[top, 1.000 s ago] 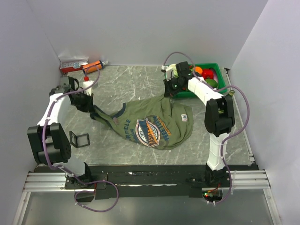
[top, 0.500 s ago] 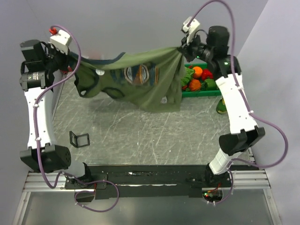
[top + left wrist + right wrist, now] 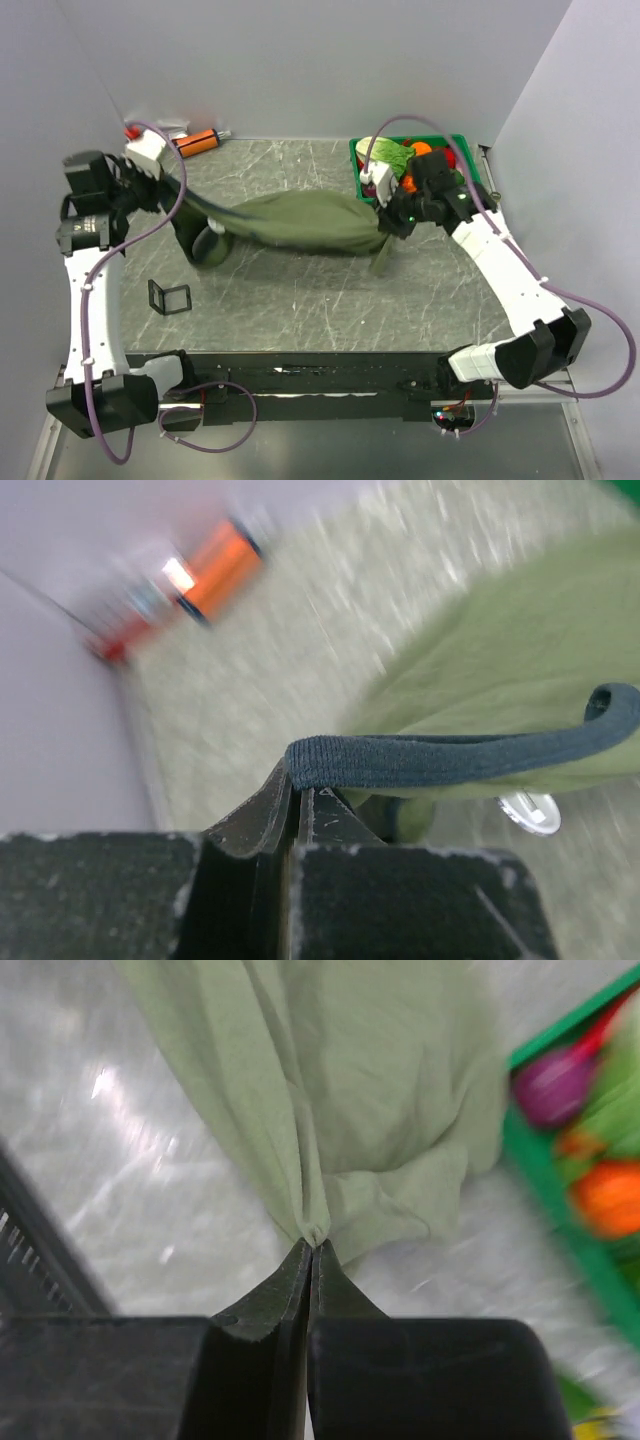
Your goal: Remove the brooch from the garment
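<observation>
The olive-green garment (image 3: 300, 222) hangs bunched and stretched between both grippers, over the table, with its chest print hidden. My left gripper (image 3: 172, 195) is shut on the navy trim (image 3: 450, 755) at the garment's left end; its tips (image 3: 295, 785) pinch the trim's end. The brooch (image 3: 528, 811), a small shiny whitish disc, hangs just under that trim in the left wrist view. My right gripper (image 3: 385, 215) is shut on a gathered fold of green cloth (image 3: 360, 1080) at the garment's right end, and its tips (image 3: 313, 1243) are pressed together.
A green bin (image 3: 357, 158) of toy fruit and vegetables stands at the back right, just behind my right gripper. An orange tube (image 3: 197, 142) and a box lie at the back left wall. A small black frame (image 3: 168, 297) stands near the front left.
The shirt lay flat one second ago, was lifted high and spread half a second ago, and has now come partway down, bunched and stretched. Both arms have risen, then lowered partway.
</observation>
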